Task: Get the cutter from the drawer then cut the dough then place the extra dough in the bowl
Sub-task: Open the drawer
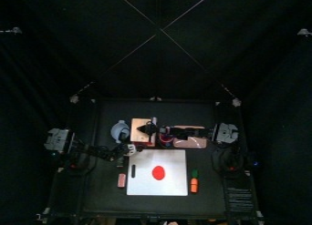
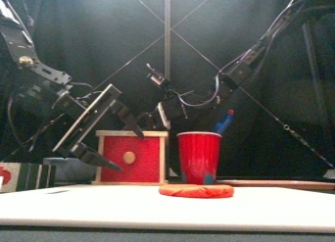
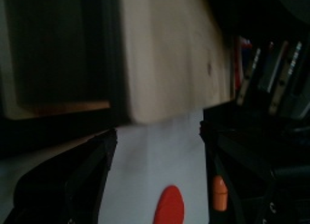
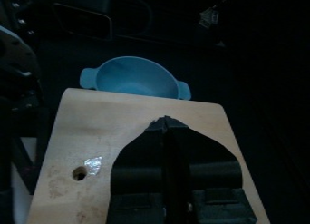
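The pale wooden box [image 1: 145, 129] stands behind the white cutting board [image 1: 178, 187], its red drawer front [image 2: 141, 140] closed with a knob in the middle. A flat red dough disc [image 1: 156, 170] lies on the board. My left gripper [image 3: 160, 164] is open, close in front of the box [image 3: 164, 55], at the drawer front's left side in the front view. My right gripper [image 4: 166, 128] is shut with nothing in it, pressing down on the box's top [image 4: 85, 137]. The blue-grey bowl [image 4: 133, 78] sits just past the box. No cutter shows.
A red cup [image 2: 199, 156] with a blue knife handle stands right of the box. An orange toy [image 1: 192, 183] lies at the board's right edge and a small red toy [image 1: 122, 179] at its left edge.
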